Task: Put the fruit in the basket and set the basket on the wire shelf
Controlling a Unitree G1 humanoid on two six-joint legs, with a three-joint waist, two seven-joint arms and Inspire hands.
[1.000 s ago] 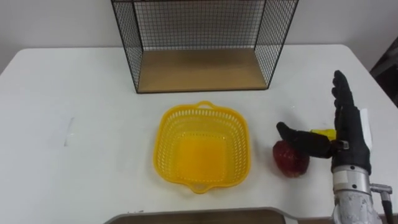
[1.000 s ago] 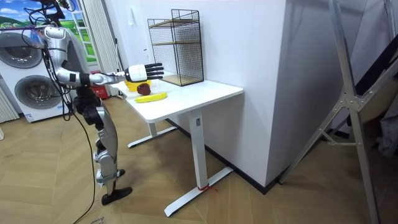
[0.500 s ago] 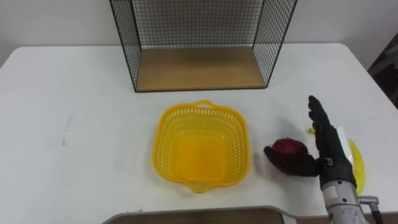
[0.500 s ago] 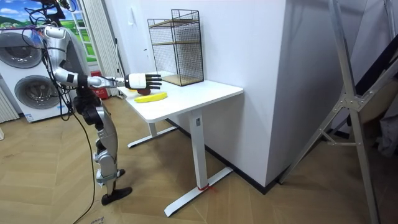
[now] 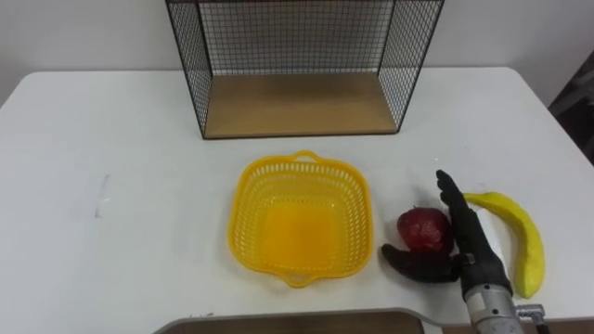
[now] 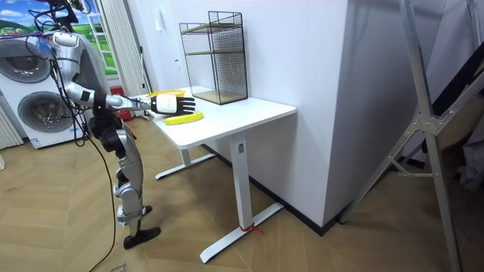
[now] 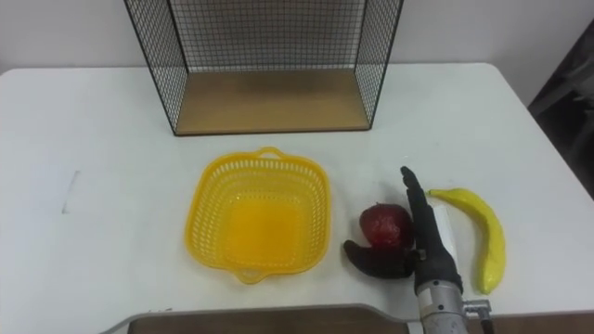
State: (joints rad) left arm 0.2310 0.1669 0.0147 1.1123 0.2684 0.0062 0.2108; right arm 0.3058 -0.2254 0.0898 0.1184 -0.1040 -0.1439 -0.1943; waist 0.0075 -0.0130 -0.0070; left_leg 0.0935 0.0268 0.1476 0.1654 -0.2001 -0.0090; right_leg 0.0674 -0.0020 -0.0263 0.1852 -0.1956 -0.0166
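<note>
A dark red apple [image 5: 422, 226] lies on the white table [image 5: 121, 139], right of the empty yellow basket [image 5: 247, 199]. A yellow banana [image 5: 520, 237] lies further right. My right hand [image 5: 470, 243] stands edge-on between the apple and the banana. Its fingers are straight against the apple's right side and its thumb reaches across the apple's near side, so it is open. The black wire shelf [image 5: 297, 102] with a wooden floor stands at the table's far edge, behind the basket. In the room view my right hand [image 6: 172, 103] is stretched out over the table above the banana [image 6: 184, 119].
The table's right edge [image 5: 566, 130] runs close to the banana. A grey ledge [image 5: 297, 322] lies along the near edge. In the room view I stand at the table's long front side, with a washing machine [image 6: 30, 98] behind me.
My right hand has drawn back toward me and sunk beside the apple, its thumb now on the apple's near side. The banana, earlier mostly hidden by the hand, now shows in full.
</note>
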